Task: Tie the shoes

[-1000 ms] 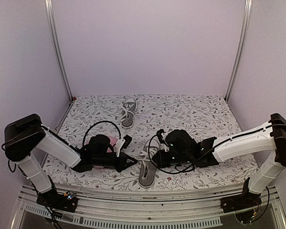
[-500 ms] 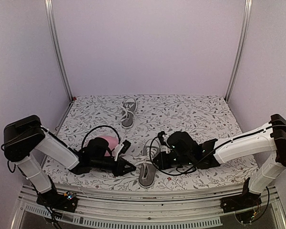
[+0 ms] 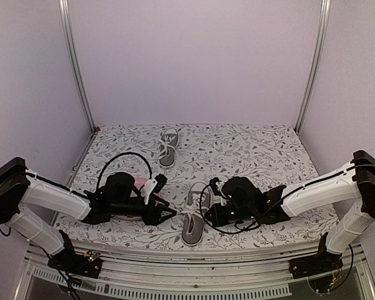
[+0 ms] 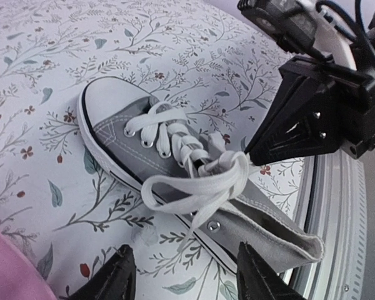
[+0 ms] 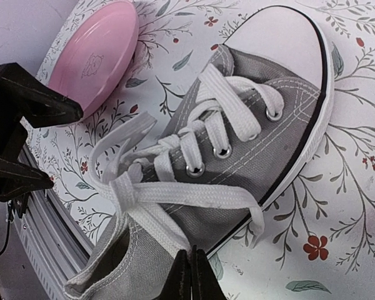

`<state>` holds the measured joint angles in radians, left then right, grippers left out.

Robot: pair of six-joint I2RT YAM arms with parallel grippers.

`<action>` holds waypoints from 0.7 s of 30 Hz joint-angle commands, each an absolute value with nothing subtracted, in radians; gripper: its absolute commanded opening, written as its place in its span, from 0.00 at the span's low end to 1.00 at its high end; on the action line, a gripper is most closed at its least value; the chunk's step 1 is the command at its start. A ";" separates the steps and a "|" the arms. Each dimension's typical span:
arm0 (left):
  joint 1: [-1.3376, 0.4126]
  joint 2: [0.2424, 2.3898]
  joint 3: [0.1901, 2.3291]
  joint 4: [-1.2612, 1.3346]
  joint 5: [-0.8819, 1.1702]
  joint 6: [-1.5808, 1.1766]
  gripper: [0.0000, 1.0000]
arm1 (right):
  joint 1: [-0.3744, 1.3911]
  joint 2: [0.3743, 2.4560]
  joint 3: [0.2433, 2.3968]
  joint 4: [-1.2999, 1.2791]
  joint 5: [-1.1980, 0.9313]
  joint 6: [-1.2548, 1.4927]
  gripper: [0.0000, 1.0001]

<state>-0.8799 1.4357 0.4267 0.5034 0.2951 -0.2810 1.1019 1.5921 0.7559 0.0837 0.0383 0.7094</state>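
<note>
One grey shoe lies near the front edge between my two grippers; the other shoe lies further back. In the left wrist view the near shoe has a loose bow of white lace over its tongue. My left gripper stands open just short of the shoe's side, holding nothing. My right gripper is shut on a strand of the lace that runs from the knot to its fingertips. From the top, the left gripper and right gripper flank the shoe.
A round pink plate lies just left of the near shoe, partly under my left arm. The table's metal front rail runs close behind the shoe's heel. Flowered cloth covers the table.
My left gripper has opened and let go of the lace, and has drawn back a little to the left. The right gripper stays shut on its strand, hardly moved.
</note>
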 commanded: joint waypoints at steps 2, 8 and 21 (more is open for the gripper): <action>-0.879 1.551 0.554 0.494 0.302 -0.127 0.54 | 1.095 1.564 0.745 0.128 0.023 0.696 0.03; -0.878 1.641 0.630 0.519 0.351 -0.087 0.56 | 1.093 1.553 0.732 0.136 0.024 0.700 0.03; -0.876 1.733 0.688 0.514 0.450 -0.075 0.47 | 1.084 1.547 0.725 0.143 0.016 0.701 0.03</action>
<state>-0.8795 1.7126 0.6674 0.5026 0.4156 -0.0929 1.0901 1.5753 0.7387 0.1204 0.0208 0.7067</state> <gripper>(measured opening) 0.526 0.029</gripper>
